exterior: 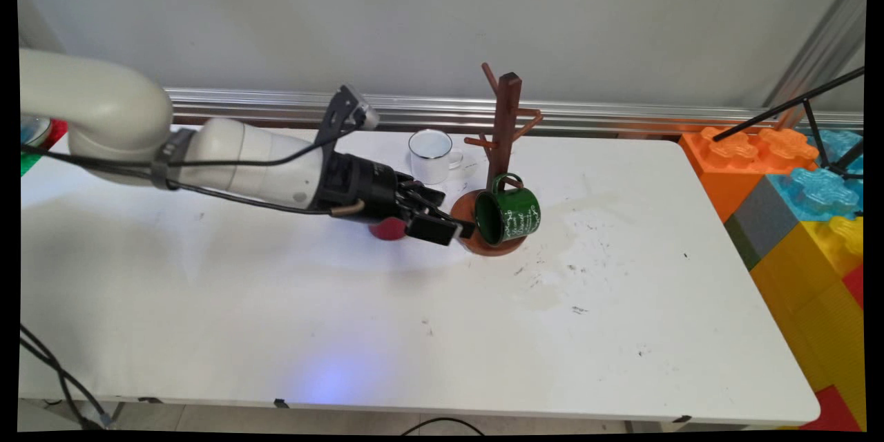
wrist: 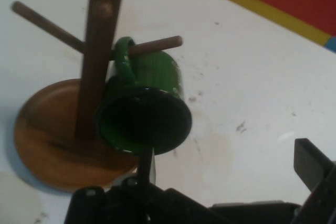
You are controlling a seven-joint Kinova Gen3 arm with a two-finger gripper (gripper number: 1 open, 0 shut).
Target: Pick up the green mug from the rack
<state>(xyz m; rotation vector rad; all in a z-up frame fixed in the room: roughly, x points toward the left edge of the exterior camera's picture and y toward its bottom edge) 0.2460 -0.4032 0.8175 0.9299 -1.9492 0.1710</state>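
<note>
Main view: green mug (exterior: pixel 510 215) hangs on wooden rack (exterior: pixel 503 135), white mug (exterior: pixel 431 155) behind

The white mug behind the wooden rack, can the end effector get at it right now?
Probably yes: the white mug stands in the open beside the rack, with its top uncovered; the end effector is low by the green mug.

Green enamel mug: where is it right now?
In the main view, the green enamel mug hangs by its handle on a low peg of the brown wooden mug tree, mid-table, just right of the black gripper.
</note>
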